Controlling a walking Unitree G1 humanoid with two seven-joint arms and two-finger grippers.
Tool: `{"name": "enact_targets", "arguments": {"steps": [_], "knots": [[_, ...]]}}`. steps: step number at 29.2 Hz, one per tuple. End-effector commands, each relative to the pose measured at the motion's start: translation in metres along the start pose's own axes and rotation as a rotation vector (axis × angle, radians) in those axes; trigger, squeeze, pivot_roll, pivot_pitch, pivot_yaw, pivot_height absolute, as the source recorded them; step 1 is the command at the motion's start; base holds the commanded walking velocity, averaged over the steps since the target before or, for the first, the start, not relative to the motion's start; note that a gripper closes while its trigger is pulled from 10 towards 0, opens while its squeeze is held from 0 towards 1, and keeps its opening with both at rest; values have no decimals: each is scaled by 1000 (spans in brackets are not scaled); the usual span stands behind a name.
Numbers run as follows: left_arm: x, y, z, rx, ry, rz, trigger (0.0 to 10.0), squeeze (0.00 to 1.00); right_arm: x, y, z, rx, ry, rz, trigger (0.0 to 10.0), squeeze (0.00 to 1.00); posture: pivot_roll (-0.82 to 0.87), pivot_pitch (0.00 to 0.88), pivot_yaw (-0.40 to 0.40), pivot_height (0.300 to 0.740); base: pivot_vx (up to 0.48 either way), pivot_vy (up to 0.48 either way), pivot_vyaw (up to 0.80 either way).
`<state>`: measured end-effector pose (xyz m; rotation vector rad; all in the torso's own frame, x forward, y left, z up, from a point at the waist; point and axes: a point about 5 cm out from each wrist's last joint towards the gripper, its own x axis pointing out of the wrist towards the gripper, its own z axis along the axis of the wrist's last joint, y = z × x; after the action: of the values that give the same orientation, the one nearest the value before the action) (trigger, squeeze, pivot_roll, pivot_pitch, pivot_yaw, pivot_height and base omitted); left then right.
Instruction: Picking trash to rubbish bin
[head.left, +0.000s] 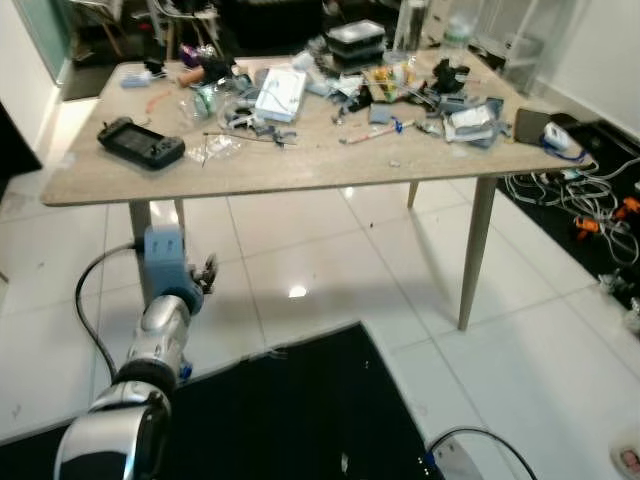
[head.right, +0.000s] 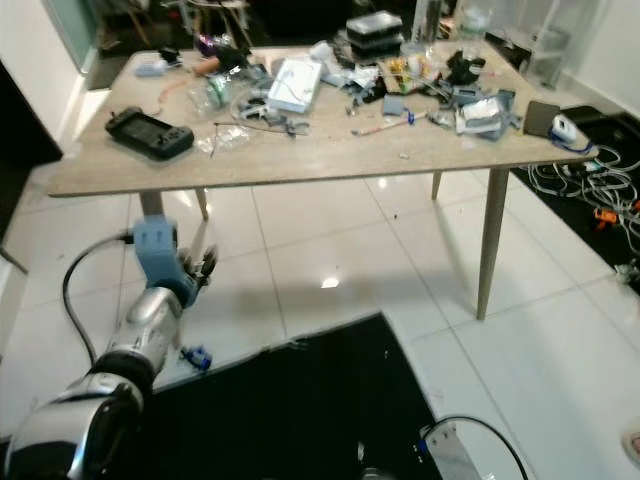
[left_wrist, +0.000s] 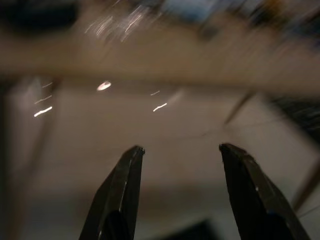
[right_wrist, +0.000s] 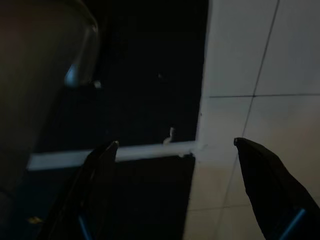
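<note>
Robot facing a cluttered desk, both arms empty, trash not yet picked.

At far left the left end effector (head.left: 207, 272) is raised in front of the desk (head.left: 300, 165) edge, a little above the top and near its left leg; its two black fingers (left_wrist: 120, 192) stand apart with nothing between them, which reads as an arm readied for a reach. On the desk, a black handheld console (head.left: 141, 141) lies alone near the left edge, then crumpled clear plastic wrap (head.left: 215, 148), a white box (head.left: 280, 92), and a dense scatter of wrappers and packets (head.left: 470, 122) toward the right, the likely trash: small, light, mixed. The right end effector (right_wrist: 175, 185) hangs low over the black mat (head.left: 300, 410) and white floor tiles (right_wrist: 260, 60), fingers spread wide, holding nothing.
</note>
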<state>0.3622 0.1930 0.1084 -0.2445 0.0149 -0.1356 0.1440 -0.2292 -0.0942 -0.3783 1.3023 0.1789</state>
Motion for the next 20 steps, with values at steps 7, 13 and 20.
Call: {"name": "enact_targets", "arguments": {"steps": [7,13,20], "knots": [[17,-30,50,-87,-205,-210,10000,0,1,9,-3,-16,7,28,10000,0,-10,60,73,740,431,0,-784],[16,-61,54,-109,-234,-402,10000,0,1,10,-3,-6,2,27,10000,0,-12,64,75,740,434,0,-254],[12,-82,41,-53,-186,-497,10000,0,1,10,-3,-15,6,27,10000,0,-12,64,75,740,445,0,0]]}}
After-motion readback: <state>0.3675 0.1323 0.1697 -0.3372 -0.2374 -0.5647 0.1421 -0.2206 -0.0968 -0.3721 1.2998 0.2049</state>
